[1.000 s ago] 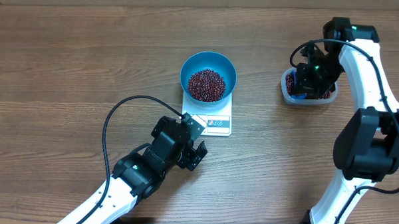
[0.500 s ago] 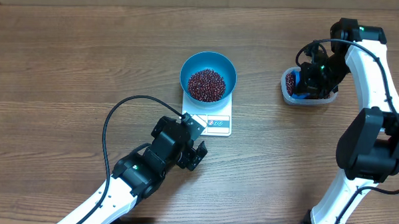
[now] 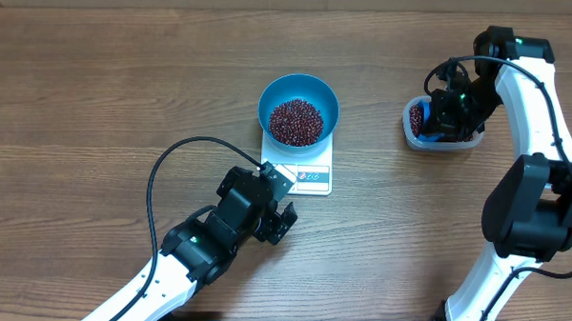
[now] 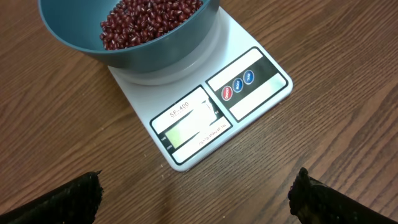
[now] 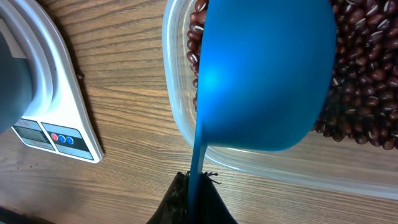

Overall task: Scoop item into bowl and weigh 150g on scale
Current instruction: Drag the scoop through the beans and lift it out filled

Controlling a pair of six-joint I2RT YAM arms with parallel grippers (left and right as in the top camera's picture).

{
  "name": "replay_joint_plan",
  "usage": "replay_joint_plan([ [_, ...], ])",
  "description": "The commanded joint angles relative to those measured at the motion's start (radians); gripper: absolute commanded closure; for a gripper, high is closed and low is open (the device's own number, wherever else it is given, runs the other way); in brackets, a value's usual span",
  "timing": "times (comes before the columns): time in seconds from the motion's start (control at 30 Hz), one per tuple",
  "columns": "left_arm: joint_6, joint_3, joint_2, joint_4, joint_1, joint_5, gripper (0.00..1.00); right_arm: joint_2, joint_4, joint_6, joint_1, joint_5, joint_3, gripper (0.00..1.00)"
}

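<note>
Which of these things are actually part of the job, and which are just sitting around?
In the job: red-brown beans, blue bowl, white scale, clear tub, blue scoop in the shut right gripper.
Sitting around: open, empty left gripper; wooden table.

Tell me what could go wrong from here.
1. The right gripper pinches only the thin handle of the scoop; loaded, it might twist and spill beans between the tub and the bowl.
2. The bowl overhangs the far edge of the scale; a bump could shift it.
3. The open left gripper sits close to the scale; contact could disturb the reading.
</note>
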Motion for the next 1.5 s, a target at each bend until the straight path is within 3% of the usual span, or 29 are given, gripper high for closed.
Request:
replay_joint_plan([
  [0.0,0.011,-0.007,-0.01,0.001,0.004,0.0,0.01,0.003,-0.003,-0.019,-0.006,-0.088,-0.013,0.96],
  [0.13,0.011,-0.007,-0.01,0.001,0.004,0.0,0.0,0.003,-0.01,-0.021,-0.039,-0.089,-0.013,0.96],
  [0.37,0.011,-0.007,-0.01,0.001,0.005,0.0,0.01,0.003,-0.033,-0.151,-0.115,-0.209,-0.013,0.96],
  [1.47,0.011,-0.007,-0.01,0.001,0.004,0.001,0.0,0.003,-0.051,-0.18,-0.257,-0.361,-0.024,0.96],
])
